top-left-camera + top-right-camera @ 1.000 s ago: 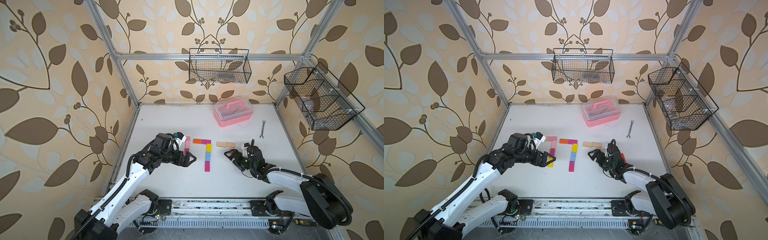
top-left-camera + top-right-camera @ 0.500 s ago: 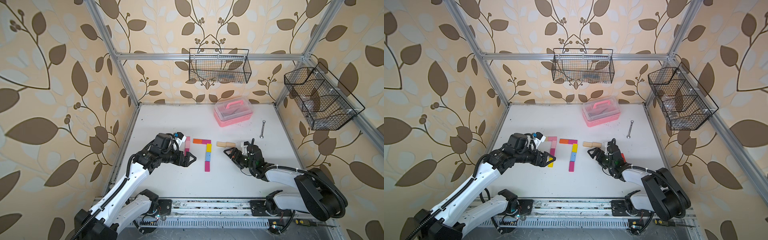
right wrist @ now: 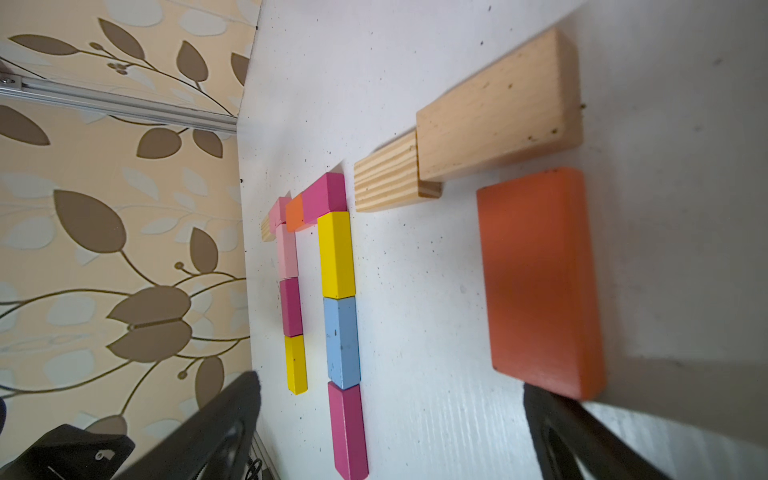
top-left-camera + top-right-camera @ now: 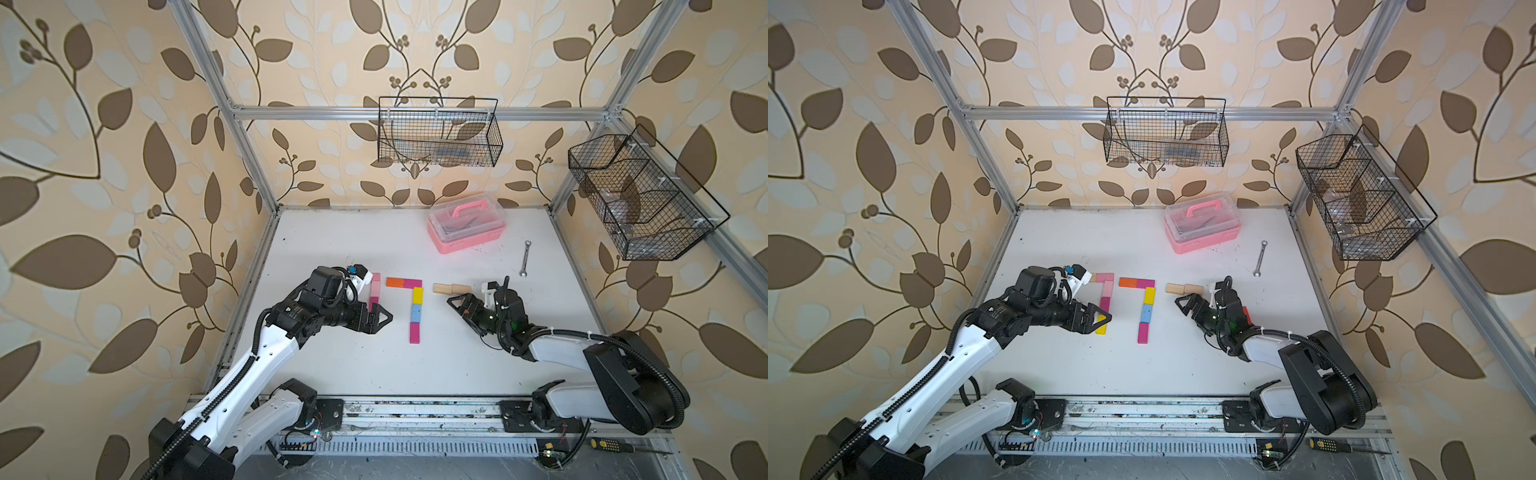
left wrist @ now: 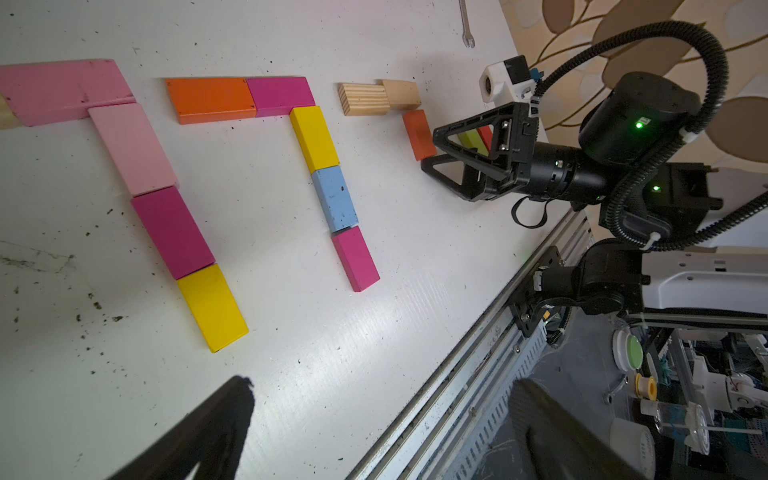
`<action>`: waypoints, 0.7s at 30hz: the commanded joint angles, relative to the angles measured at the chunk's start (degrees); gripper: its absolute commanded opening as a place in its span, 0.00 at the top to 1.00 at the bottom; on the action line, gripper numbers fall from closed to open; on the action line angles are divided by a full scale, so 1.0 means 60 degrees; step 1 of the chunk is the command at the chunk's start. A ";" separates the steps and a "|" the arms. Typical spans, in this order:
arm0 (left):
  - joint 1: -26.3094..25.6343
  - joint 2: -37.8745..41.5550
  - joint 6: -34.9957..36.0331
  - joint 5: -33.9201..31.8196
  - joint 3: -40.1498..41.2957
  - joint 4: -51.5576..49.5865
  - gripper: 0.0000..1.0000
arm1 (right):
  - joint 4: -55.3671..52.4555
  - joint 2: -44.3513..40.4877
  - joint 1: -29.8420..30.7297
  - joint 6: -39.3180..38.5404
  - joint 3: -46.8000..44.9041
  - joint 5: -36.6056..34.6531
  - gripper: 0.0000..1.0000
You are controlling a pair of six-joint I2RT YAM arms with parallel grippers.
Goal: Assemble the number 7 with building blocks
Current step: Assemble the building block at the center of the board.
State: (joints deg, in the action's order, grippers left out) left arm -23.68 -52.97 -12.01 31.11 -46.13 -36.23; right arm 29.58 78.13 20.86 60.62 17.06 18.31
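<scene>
Fingers of the right gripper (image 5: 430, 150) stand wide apart, holding nothing, low over the table (image 4: 353, 365). The near end of an orange-red block (image 3: 540, 282) lies flat between them, close by one finger. That block sits just below the right end of a bar of two plain wood blocks (image 4: 452, 289). In the left wrist view a yellow-green block (image 5: 470, 143) and a red block (image 5: 484, 134) show behind the fingers.

The left gripper (image 4: 1105, 320), also spread wide and empty, hovers over the lower stem of the leftmost number 7 (image 4: 1108, 289), which has a wood and pink bar and a light pink, magenta and yellow stem. Between the arms lies a finished 7 (image 4: 415, 309) with an orange and magenta bar and a yellow, blue and magenta stem. Well behind sit a pink box (image 4: 467, 228) and a wrench (image 4: 525, 257).
</scene>
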 commanded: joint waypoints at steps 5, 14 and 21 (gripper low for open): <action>-0.0066 -0.0005 0.0199 0.0200 -0.0240 -0.0056 0.01 | -0.0785 0.0265 -0.0049 0.0158 -0.0002 -0.0063 0.00; -0.0066 -0.0005 0.0200 0.0205 -0.0216 -0.0056 0.01 | -0.1145 -0.0330 -0.0051 0.0096 0.0147 0.0112 0.00; -0.0066 -0.0005 0.0215 0.0248 -0.0214 -0.0078 0.01 | -0.4955 -0.2935 -0.0005 -0.1328 0.1856 -0.0402 0.00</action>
State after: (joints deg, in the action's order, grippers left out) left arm -23.68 -53.01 -11.94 31.16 -46.13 -36.23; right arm 11.33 65.12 20.86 57.30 22.92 17.69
